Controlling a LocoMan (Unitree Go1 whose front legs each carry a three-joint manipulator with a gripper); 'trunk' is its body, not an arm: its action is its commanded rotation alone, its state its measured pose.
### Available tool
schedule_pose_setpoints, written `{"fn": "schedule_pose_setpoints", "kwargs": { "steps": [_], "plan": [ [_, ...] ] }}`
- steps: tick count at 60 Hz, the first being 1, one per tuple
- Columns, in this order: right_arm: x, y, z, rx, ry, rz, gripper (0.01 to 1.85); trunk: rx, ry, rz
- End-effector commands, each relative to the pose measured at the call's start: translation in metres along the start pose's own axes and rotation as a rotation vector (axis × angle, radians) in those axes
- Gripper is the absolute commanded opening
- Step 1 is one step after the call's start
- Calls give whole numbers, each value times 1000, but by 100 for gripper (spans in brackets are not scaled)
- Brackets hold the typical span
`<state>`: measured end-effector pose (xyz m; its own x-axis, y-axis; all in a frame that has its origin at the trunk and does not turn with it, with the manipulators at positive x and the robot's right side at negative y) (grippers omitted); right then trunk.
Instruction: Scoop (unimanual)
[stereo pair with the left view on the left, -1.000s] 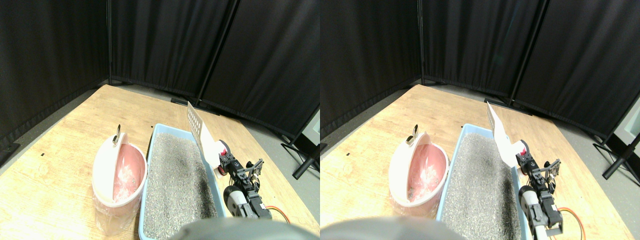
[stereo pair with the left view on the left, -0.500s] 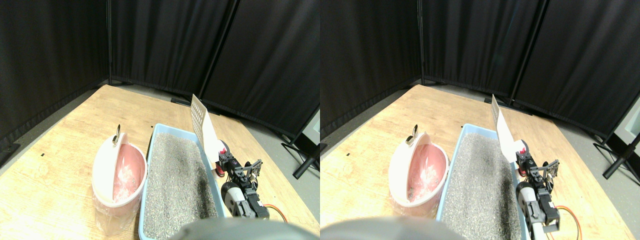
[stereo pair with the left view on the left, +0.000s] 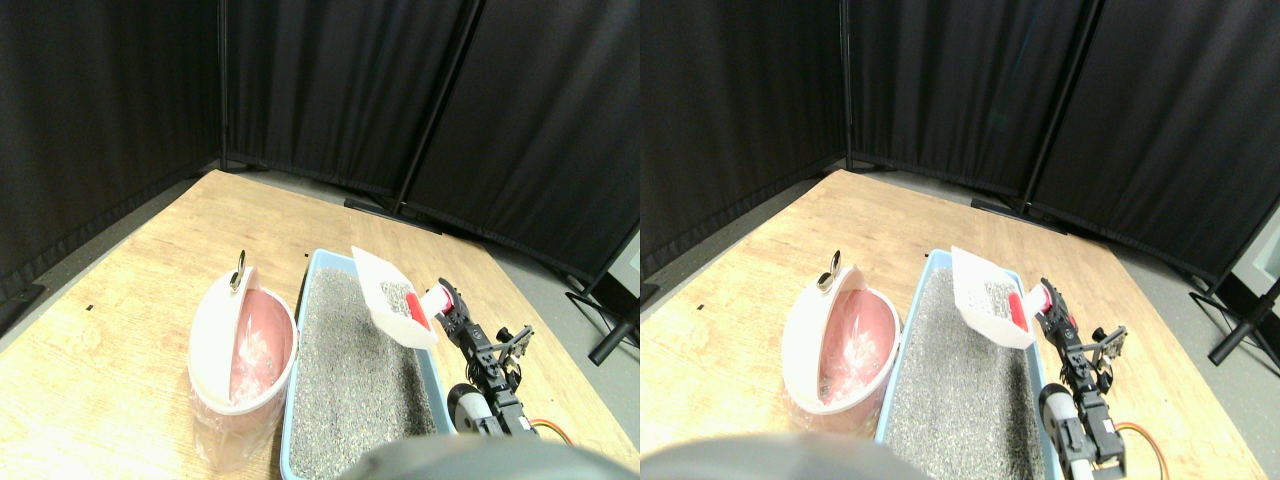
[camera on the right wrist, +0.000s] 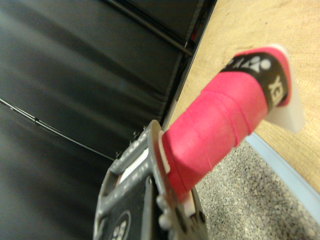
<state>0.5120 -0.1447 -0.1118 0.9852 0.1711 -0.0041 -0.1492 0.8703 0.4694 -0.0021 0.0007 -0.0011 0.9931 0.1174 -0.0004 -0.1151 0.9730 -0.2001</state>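
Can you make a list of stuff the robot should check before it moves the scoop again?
1. Scoop over the blue litter tray: ok, hanging above the grey litter.
2. Litter in the scoop: ok, some grey grains show inside.
3. Pink-wrapped handle at the right gripper: ok, it sits right against it; how the fingers clamp it cannot tell.
4. Pink bin beside the tray: ok, open, plastic-lined.
5. Path from scoop to bin: ok, nothing between.
6. Spills on the wooden table: cannot tell.
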Motion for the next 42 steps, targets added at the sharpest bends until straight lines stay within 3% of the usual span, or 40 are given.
{"fn": "schedule_pose_setpoints", "kwargs": {
  "steps": [1,9,19,29,32,42],
  "plan": [
    [1,9,15,-91,-96,112,5,2,9,25],
    [2,11,15,-147,-72,106,5,-6,5,37],
    [5,9,16,-314,-43,181,5,-11,0,54],
    [7,11,18,-361,-23,181,5,-18,-6,69],
    [9,10,19,-431,-23,230,5,-18,-6,69],
    [11,11,21,-417,-2,210,5,-23,-24,89]
  ]
}}
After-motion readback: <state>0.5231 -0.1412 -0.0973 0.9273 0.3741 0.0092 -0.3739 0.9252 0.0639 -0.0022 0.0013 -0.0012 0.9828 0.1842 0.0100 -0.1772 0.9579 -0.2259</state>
